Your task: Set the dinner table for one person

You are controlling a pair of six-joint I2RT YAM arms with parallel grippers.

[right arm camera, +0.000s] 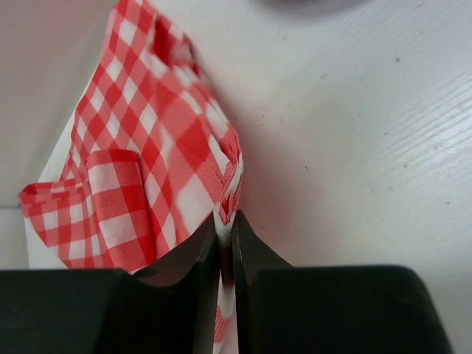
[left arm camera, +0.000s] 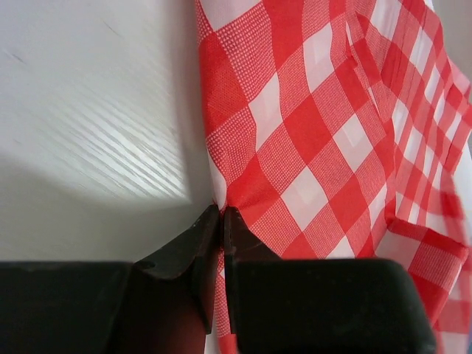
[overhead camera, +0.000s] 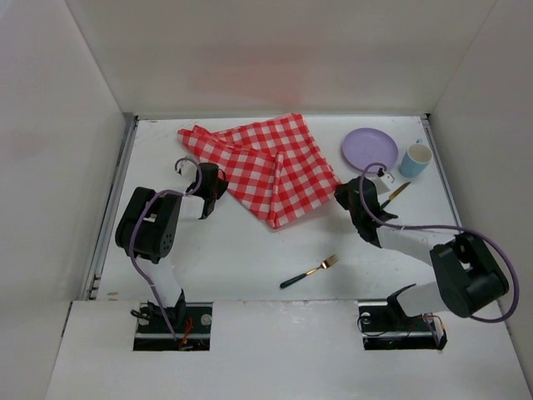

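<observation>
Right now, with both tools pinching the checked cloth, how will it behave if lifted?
Likely floppy: the checked cloth lies folded and creased, so should sag between the left tool and right tool. Probably thin and light, since both close almost fully on it.

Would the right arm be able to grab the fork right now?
Probably not yet: the right hand is shut on the checked cloth. The fork itself lies unobstructed nearby.

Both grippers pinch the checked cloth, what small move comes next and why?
Probably draw the left gripper and right gripper slightly apart: both are shut on edges of the checked cloth, which lies folded and bunched on the dinner table, so tension should flatten it.
</observation>
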